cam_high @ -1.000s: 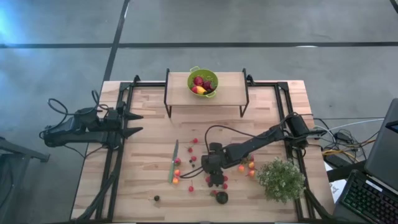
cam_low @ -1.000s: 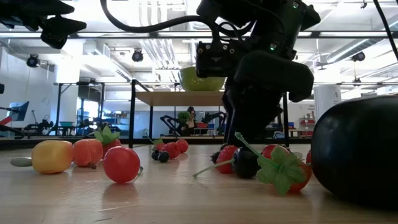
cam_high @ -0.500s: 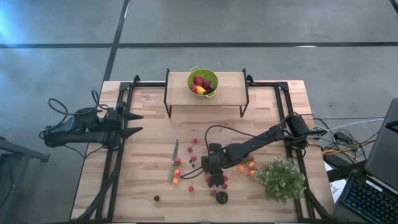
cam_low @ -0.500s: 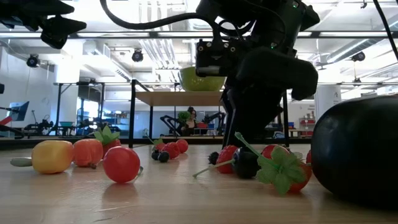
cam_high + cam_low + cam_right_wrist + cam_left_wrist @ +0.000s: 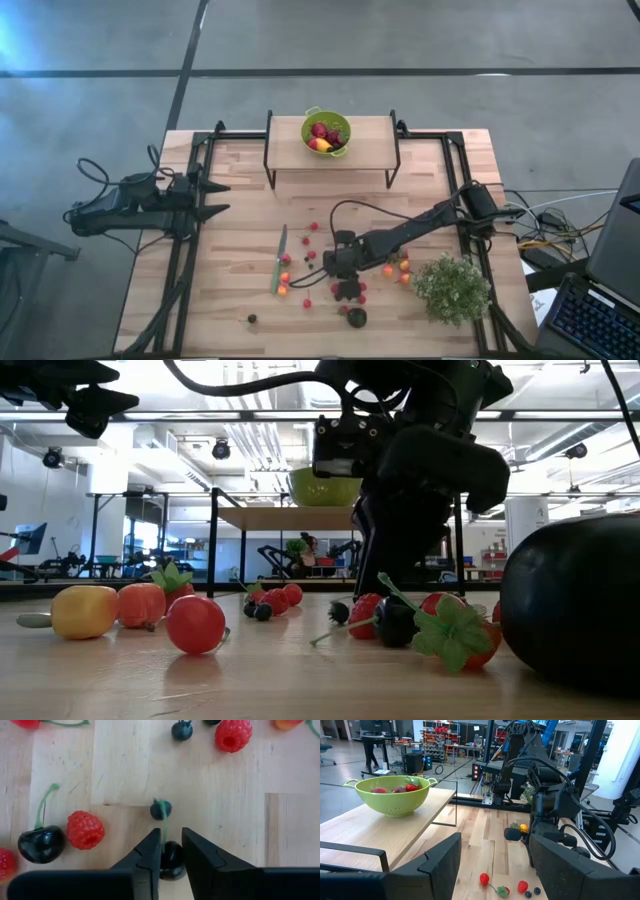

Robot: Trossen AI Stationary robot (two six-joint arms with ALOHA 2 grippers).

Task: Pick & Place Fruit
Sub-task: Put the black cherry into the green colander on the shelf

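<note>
Two dark fingers [image 5: 150, 852] of the right gripper [image 5: 171, 851] pinch a black cherry [image 5: 170, 860] low against the bench [image 5: 235, 820], stem lying ahead toward a blueberry [image 5: 161, 809], raspberries [image 5: 85, 829] alongside, seemingly to carry it, while the left gripper [image 5: 214, 198] waits spread wide, well apart.

Sitting half hidden between the right gripper [image 5: 171, 851] fingers: a dark cherry [image 5: 171, 860]. Getting cut off by the low view's edge: the big dark round fruit [image 5: 575, 605]. Looking too small to name from above: the berries [image 5: 310, 255] near the table's [image 5: 240, 215] front edge. Peeking over the green bowl's [image 5: 390, 802] rim: only the tops of fruit.
</note>
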